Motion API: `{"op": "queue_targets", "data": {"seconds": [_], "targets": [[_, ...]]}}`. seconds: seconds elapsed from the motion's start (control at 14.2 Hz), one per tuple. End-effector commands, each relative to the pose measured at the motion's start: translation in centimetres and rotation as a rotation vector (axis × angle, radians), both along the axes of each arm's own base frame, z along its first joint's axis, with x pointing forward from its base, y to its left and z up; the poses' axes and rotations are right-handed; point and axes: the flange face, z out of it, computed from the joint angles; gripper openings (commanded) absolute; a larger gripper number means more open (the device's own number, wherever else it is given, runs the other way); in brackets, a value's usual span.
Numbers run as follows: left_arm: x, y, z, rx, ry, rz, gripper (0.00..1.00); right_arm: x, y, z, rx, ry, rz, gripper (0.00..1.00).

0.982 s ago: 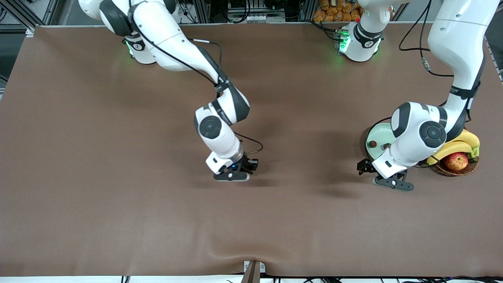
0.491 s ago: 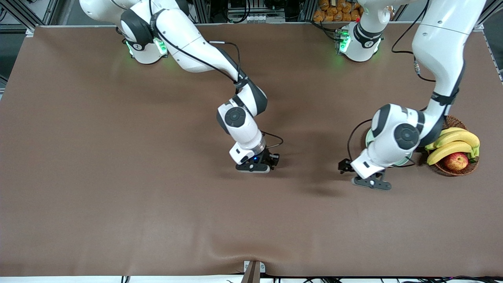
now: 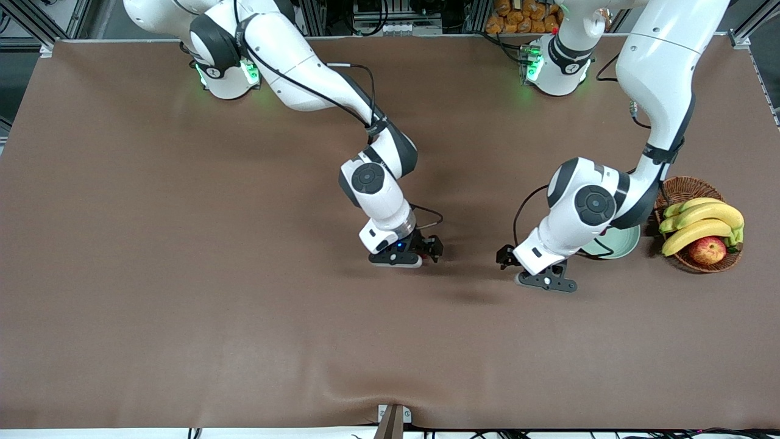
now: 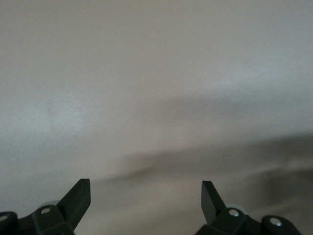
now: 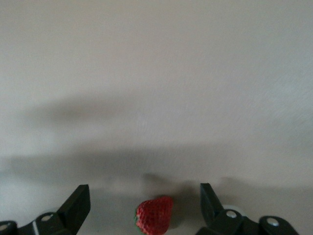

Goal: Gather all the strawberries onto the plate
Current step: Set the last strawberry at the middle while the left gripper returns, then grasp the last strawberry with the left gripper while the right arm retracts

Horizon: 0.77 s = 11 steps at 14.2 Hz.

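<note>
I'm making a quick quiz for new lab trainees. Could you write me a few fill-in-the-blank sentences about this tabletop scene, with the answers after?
1. Between the open fingers of the right hand lies a single red ____.
2. The bananas and the apple sit in a brown wicker ____.
3. The left arm partly covers the pale green ____.
4. The left hand is open and holds ____.

Missing words: strawberry; basket; plate; nothing

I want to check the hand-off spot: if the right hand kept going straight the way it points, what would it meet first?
Most likely the strawberry lying between the open fingers of the right hand, then the brown table cover under it. Nothing else shows in that line, though depth is unclear.
</note>
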Motion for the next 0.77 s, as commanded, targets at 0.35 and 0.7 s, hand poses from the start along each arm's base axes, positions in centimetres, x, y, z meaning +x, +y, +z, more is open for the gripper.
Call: {"op": "queue_targets", "data": {"seconds": [0.35,0.7], "targets": [[-2.0,-11.5,-0.4,-0.047,-0.002,0.053,1.0,6.2,-11.1,11.7,-0.072,0.148,0.049,1.0],[-3.6,-17.6,-2.4,-0.067,0.006,-0.01,1.0,7.2,-21.2,15.5,-0.131,0.19,0.129,1.0]]}}
